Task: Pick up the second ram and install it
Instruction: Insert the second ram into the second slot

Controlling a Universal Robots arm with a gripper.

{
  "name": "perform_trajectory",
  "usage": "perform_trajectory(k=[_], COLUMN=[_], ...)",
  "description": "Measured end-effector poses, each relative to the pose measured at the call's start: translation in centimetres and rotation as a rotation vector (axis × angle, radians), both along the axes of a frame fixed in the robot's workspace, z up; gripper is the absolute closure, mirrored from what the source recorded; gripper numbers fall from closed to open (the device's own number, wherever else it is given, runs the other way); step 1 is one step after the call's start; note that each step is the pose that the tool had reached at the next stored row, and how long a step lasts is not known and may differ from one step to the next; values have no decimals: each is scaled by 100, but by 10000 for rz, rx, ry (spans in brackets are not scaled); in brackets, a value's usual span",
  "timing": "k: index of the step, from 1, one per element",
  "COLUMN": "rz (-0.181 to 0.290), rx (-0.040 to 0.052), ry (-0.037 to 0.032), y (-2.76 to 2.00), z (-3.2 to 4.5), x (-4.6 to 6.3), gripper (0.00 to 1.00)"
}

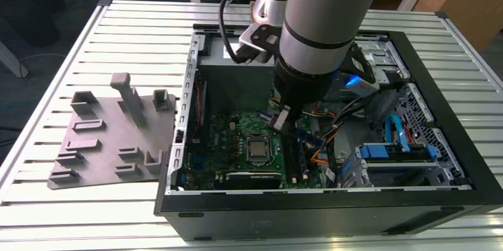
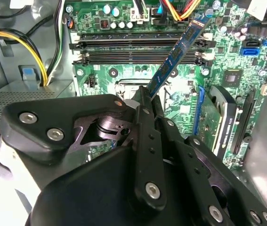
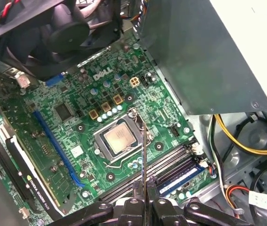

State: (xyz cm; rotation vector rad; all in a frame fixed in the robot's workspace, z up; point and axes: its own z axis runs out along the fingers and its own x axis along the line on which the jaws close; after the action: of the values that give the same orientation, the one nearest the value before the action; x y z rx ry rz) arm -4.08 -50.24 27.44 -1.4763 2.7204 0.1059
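While the gripper pinches the second ram between its jaws near its middle, the strip hangs tilted over the memory slots on the green board. Judged risk: lowered askew, it may miss its slot, jam, or slip in the grip.

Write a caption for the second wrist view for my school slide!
The gripper holds the second ram near its middle above the green motherboard, near its black memory slots.
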Motion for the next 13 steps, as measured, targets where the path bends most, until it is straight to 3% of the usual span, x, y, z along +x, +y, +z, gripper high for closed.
perform_trajectory(k=[13], rz=[-764], rx=[0], ry=[0], y=[0], z=[-1], x=[0], gripper=[89])
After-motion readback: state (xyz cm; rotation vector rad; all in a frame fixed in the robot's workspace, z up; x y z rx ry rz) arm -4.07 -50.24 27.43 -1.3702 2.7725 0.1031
